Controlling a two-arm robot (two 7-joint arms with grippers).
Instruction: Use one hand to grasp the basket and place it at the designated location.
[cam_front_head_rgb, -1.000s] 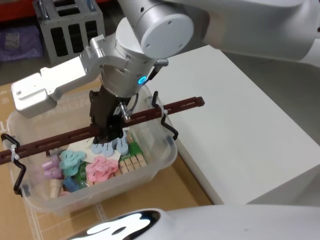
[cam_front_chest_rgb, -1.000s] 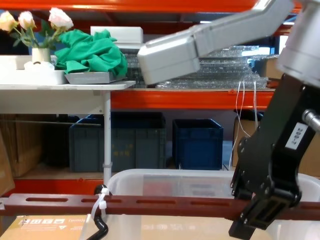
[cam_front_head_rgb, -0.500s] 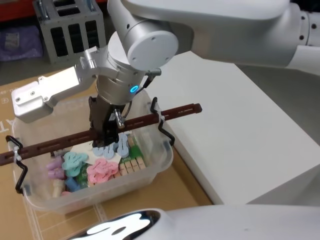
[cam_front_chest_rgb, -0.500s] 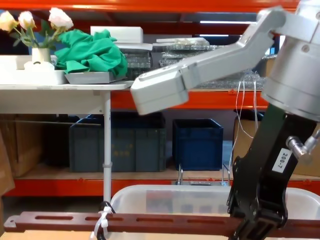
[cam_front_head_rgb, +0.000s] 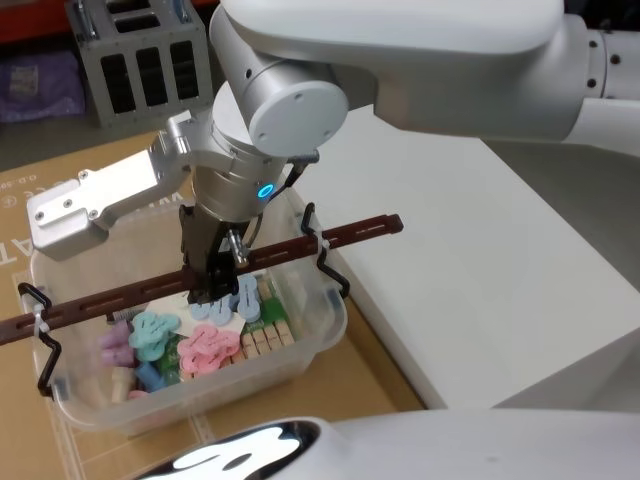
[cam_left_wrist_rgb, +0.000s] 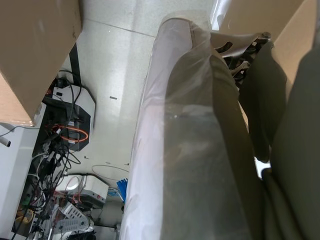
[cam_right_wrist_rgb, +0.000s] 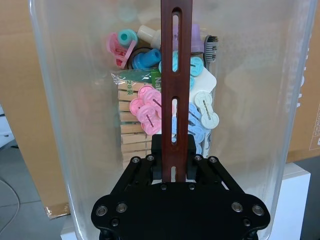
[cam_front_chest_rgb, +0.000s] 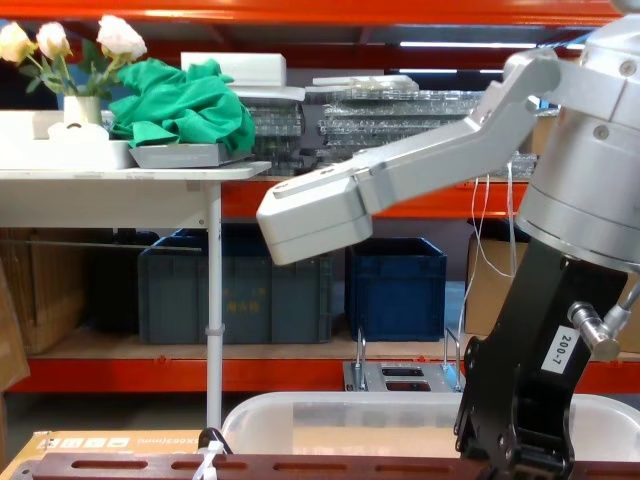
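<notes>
So the right arm's blocky black gripper (cam_front_head_rgb: 213, 278) is reaching down into the wide, see-through whitish plastic basket (cam_front_head_rgb: 318, 322). Its jaws are clamping the long dark maroon slotted bar handle (cam_front_head_rgb: 110, 300) around its middle, one finger pressing on each side. The basket is sitting over a brown cardboard sheet (cam_front_head_rgb: 365, 372), just beside a big white block platform (cam_front_head_rgb: 470, 250). Pastel plastic clips (cam_right_wrist_rgb: 150, 112) and a row of wooden clothespins (cam_right_wrist_rgb: 131, 127) are lying inside, under the bar.
</notes>
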